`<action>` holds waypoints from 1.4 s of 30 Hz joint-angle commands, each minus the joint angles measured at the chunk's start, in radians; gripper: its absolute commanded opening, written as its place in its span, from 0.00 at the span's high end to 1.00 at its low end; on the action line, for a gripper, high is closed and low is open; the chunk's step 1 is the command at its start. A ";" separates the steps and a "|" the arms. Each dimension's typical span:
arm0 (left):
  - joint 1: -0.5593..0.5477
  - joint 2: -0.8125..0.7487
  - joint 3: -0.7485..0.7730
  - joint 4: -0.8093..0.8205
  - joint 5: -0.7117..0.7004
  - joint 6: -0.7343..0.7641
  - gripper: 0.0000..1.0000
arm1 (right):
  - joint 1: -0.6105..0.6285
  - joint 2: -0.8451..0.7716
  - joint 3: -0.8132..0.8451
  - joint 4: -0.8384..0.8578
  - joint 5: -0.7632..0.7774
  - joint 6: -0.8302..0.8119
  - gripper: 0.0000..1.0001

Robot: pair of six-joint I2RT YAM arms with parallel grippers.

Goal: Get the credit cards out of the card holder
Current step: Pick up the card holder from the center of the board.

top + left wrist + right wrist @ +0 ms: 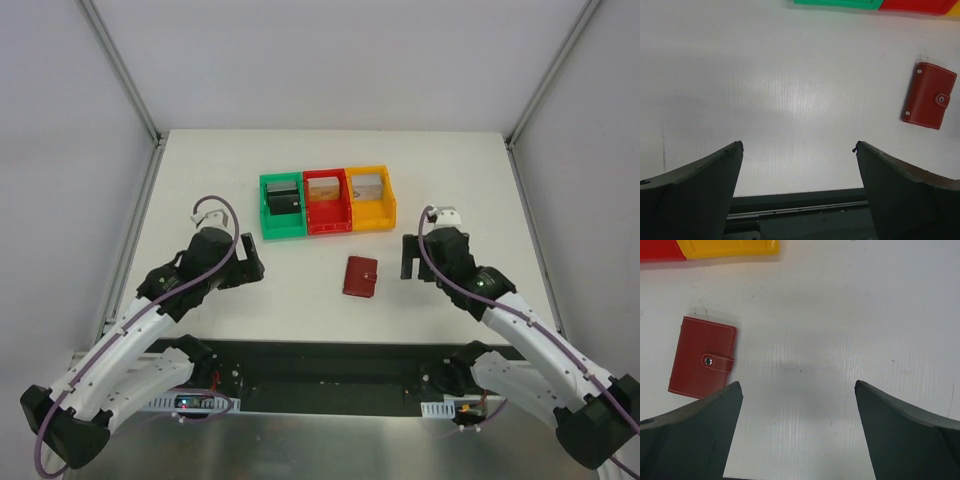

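Note:
The card holder is a small dark red folding wallet that lies flat on the white table, closed, its snap tab fastened. The left wrist view has the card holder far to the right, and the right wrist view has the card holder at the left, beside my left fingertip. The credit cards inside it are hidden. My left gripper stands open over bare table, well to the left of the holder. To the holder's right, my right gripper is open too, with nothing between its fingers.
Three small bins stand in a row behind the holder: green, red, yellow. Each holds a small flat rectangular piece; what these are I cannot tell. A metal frame borders the table, with a dark rail along its near edge.

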 commanded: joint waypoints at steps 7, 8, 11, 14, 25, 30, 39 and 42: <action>-0.088 -0.021 -0.084 0.144 0.214 0.063 0.08 | 0.063 0.118 -0.059 0.028 -0.031 0.128 0.06; -0.094 -0.025 -0.097 0.164 0.242 0.055 0.08 | 0.068 0.129 -0.068 0.049 -0.054 0.145 0.07; -0.111 -0.044 -0.149 0.227 0.276 0.015 0.10 | 0.089 0.184 -0.072 0.102 -0.096 0.180 0.12; -0.122 -0.070 -0.202 0.296 0.303 -0.032 0.11 | 0.109 0.241 -0.068 0.151 -0.119 0.201 0.16; -0.130 -0.119 -0.291 0.390 0.285 -0.095 0.16 | 0.122 0.403 -0.033 0.258 -0.179 0.237 0.26; -0.131 -0.123 -0.316 0.413 0.288 -0.114 0.16 | 0.120 0.451 -0.014 0.293 -0.205 0.241 0.31; -0.130 -0.143 -0.339 0.430 0.287 -0.121 0.16 | 0.120 0.492 -0.016 0.338 -0.282 0.280 0.43; -0.130 -0.142 -0.347 0.438 0.293 -0.127 0.16 | 0.120 0.489 -0.039 0.347 -0.295 0.310 0.43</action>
